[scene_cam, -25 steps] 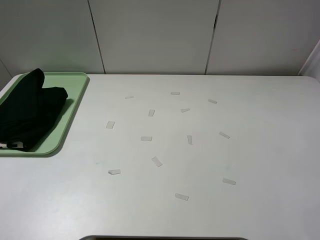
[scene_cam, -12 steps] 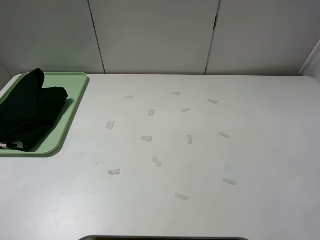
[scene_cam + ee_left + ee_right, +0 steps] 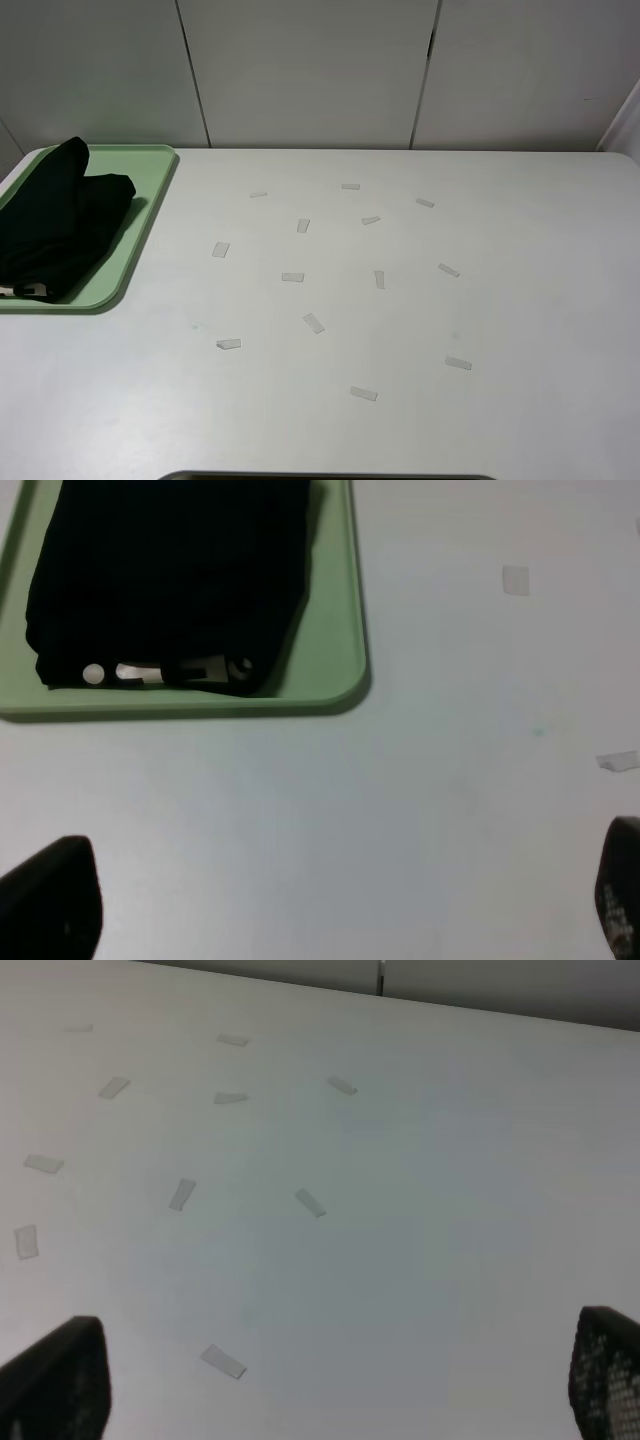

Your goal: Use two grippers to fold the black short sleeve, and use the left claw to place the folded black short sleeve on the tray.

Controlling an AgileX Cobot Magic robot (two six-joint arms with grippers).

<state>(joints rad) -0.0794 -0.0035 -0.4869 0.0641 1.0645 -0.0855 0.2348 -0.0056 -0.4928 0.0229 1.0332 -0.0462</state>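
The black short sleeve (image 3: 55, 220) lies folded in a bundle on the pale green tray (image 3: 140, 225) at the table's far left. In the left wrist view the same shirt (image 3: 170, 580) fills the tray (image 3: 340, 600), with pale lettering showing along one folded edge. My left gripper (image 3: 340, 900) hovers over bare table short of the tray, open, its fingertips (image 3: 50, 895) far apart and empty. My right gripper (image 3: 330, 1380) is open over the table too, nothing between its fingertips (image 3: 55, 1375). Neither arm shows in the exterior high view.
Several small pale tape strips (image 3: 314, 322) are scattered over the middle of the white table (image 3: 500, 300); some show as tape strips (image 3: 310, 1202) in the right wrist view. A grey panelled wall (image 3: 310, 70) runs behind the table.
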